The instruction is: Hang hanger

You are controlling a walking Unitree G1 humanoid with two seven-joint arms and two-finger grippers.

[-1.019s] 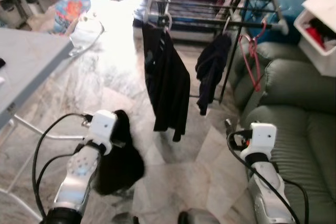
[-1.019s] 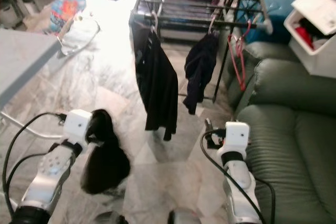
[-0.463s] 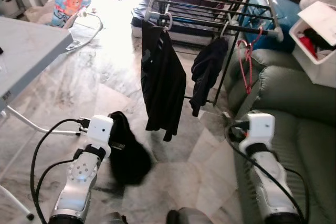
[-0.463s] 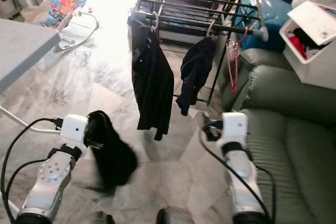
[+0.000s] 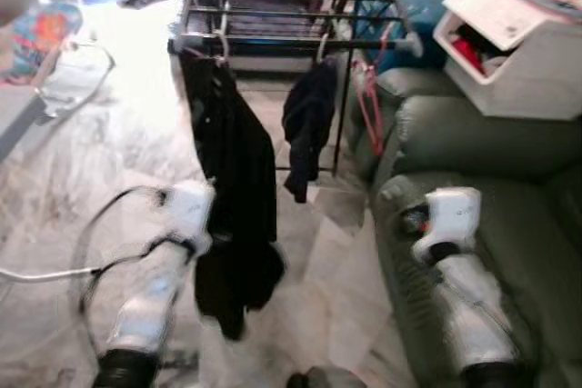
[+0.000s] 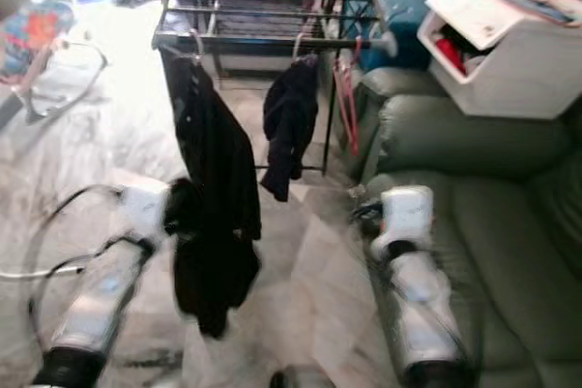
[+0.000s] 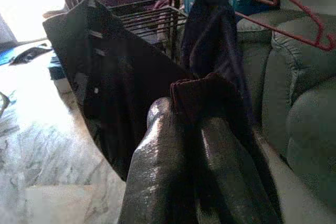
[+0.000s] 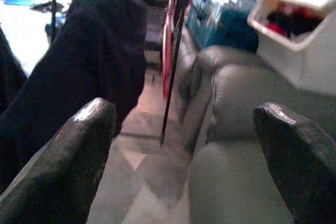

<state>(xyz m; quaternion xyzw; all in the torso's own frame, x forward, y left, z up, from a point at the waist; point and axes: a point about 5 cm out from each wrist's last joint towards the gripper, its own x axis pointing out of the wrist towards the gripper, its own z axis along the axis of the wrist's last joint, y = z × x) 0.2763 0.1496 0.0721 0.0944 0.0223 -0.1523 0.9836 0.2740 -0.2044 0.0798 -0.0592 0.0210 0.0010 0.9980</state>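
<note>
Left eye view: the left gripper [image 5: 211, 224] is carrying a dark garment [image 5: 235, 274] toward the drying rack [image 5: 273, 6], likely to hang it by the black shirt [image 5: 227, 152].

Left wrist view: the jaws are pinching the dark cloth. A red hanger [image 7: 294, 14] is hanging nearby.

Right wrist view: the right gripper [image 8: 184, 145] is waiting with jaws spread wide, holding nothing, near the green sofa [image 8: 236, 129].

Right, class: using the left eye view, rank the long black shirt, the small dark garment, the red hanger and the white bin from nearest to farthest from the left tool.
1. Long black shirt, hanging just beside the left tool.
2. Small dark garment, farther along the rack rail, toward the right.
3. Red hanger, at the rail's right end, by the sofa.
4. White bin, far right, above the sofa.
</note>
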